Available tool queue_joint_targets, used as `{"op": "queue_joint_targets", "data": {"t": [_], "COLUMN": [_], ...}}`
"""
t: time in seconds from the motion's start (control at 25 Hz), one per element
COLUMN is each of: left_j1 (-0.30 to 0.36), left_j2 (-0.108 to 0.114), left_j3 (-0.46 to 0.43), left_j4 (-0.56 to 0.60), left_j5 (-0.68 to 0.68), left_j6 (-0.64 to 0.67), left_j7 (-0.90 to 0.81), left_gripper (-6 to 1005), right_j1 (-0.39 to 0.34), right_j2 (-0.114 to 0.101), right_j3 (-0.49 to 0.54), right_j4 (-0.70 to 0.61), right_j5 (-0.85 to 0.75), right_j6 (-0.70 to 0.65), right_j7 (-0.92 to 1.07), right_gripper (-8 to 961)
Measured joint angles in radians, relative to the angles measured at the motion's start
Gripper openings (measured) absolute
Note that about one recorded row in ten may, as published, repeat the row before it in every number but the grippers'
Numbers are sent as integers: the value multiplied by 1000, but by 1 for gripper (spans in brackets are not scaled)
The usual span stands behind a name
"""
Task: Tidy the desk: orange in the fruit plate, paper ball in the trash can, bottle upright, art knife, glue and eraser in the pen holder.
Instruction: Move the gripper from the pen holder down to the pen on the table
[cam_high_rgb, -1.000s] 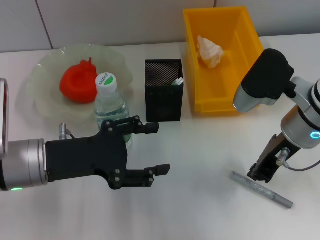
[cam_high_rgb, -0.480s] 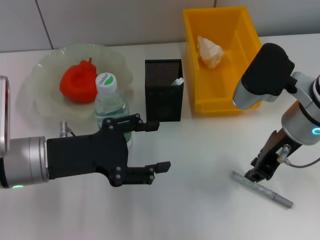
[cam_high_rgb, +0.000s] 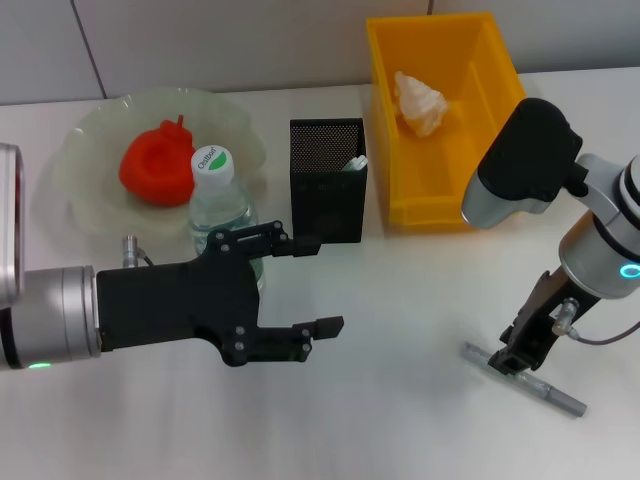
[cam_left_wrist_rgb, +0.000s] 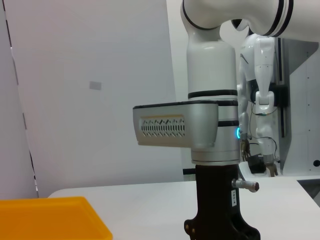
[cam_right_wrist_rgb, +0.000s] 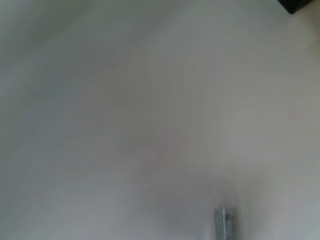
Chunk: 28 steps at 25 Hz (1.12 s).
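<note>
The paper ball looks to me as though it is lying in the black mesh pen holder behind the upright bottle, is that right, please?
Not quite. The paper ball lies in the yellow trash can, as the head view shows. The black mesh pen holder stands beside that bin, and the bottle is indeed upright.

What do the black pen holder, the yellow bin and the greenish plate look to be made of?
The pen holder looks like black metal mesh: fine perforations show on its walls. The yellow bin seems moulded plastic, smooth and slightly glossy. The fruit plate appears translucent pale-green glass or plastic, with a wavy rim; which of the two is unclear.
</note>
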Motion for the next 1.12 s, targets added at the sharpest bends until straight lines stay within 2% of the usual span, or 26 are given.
{"op": "queue_joint_targets", "data": {"t": [0.68,1.12], "left_j1": [0,5], "left_j2": [0,0], "left_j3": [0,0], "left_j4": [0,0], "left_j5": [0,0], "left_j6": [-3,-3], "left_j7": [0,0], "left_gripper": [799,799], "right_j1": [13,11], "right_j2": [3,5], "right_j3": [-8,-16], "right_j4": [43,57], "right_j5": [2,5], "right_j6": [8,8], "right_j7": [-5,-2], "right_gripper": [282,210]}}
